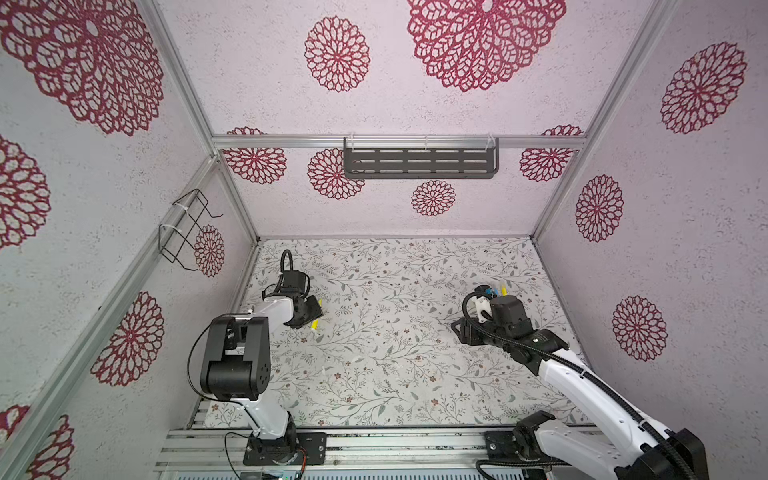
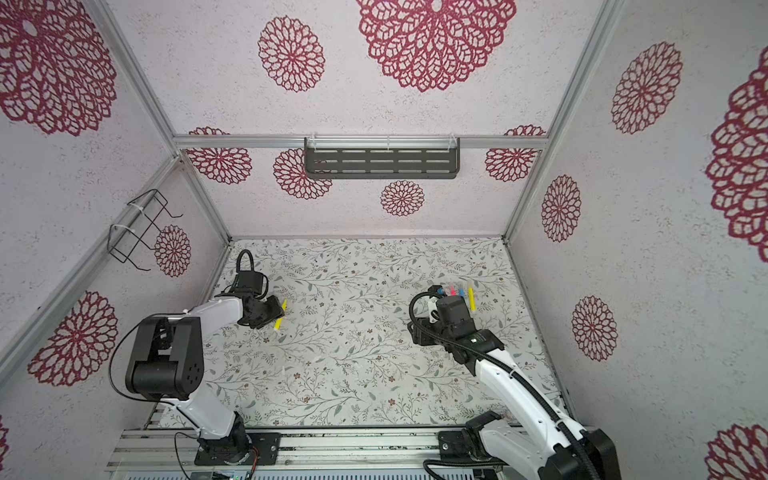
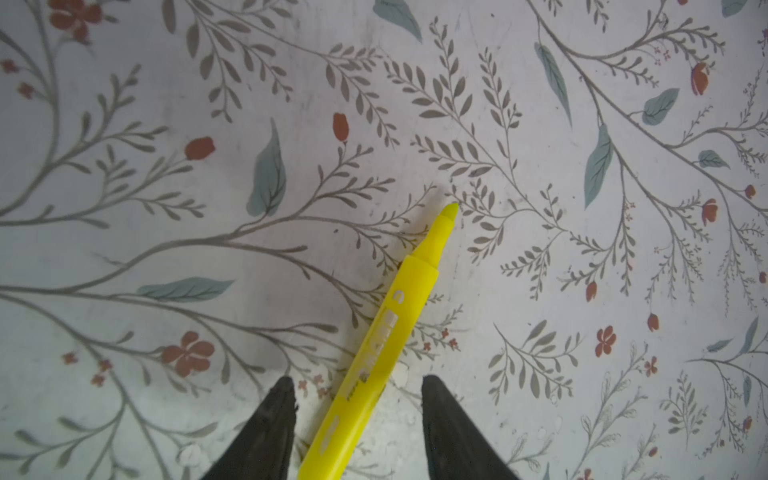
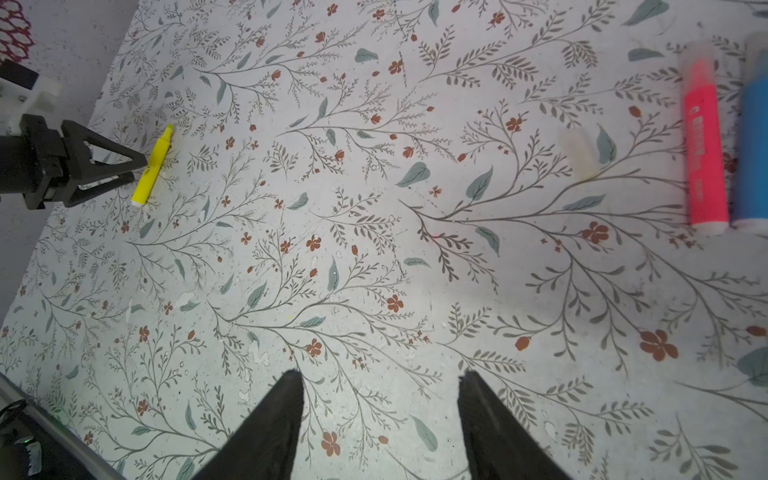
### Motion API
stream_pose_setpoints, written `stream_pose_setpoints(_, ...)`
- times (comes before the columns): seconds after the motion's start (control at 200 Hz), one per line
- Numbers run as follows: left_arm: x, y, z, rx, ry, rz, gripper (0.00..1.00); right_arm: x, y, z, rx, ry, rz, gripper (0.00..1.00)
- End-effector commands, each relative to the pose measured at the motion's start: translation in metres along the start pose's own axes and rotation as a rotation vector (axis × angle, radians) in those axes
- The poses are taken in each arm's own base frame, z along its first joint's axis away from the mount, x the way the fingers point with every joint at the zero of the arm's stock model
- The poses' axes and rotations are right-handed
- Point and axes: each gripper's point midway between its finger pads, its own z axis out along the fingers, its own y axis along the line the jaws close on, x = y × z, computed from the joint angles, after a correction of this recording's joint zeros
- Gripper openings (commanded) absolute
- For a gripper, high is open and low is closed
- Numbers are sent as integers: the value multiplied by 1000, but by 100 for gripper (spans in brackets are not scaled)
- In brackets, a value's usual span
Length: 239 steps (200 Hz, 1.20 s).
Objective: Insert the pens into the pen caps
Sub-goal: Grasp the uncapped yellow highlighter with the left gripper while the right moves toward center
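An uncapped yellow pen (image 3: pixel 374 353) lies flat on the table, and my left gripper (image 3: pixel 358 379) stands open astride its barrel with a gap on each side. Both top views show that pen (image 1: pixel 314 324) (image 2: pixel 280 318) poking out from under the left gripper (image 1: pixel 309 311). My right gripper (image 4: pixel 380 376) is open over bare table with nothing between its fingers. A clear pen cap (image 4: pixel 579 153) lies loose ahead of it. Beyond lie a pink pen (image 4: pixel 704 145) and a blue pen (image 4: pixel 754 145), side by side, each with a clear cap on.
In a top view another yellow pen (image 2: pixel 471 299) lies beside the pink and blue ones, just behind the right wrist. The floral table (image 1: pixel 395 374) is walled on three sides. A dark shelf (image 1: pixel 419 160) hangs on the back wall and a wire rack (image 1: pixel 187 228) on the left wall.
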Motion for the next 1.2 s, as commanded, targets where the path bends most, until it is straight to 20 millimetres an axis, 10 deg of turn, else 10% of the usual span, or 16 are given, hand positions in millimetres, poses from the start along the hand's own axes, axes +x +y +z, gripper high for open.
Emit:
stream_pose_setpoints(0.0, 9, -1, 10, 22, 15, -10, 52, -13, 8, -5, -17, -29, 11, 63)
stream_pose_setpoints(0.555, 48, -9, 18, -135, 86, 146, 45, -25, 23, -12, -59, -74, 3, 63)
stream_pose_setpoints(1.191, 70, -22, 7, -84, 71, 187, 3, -21, 22, -18, -69, -100, 44, 63)
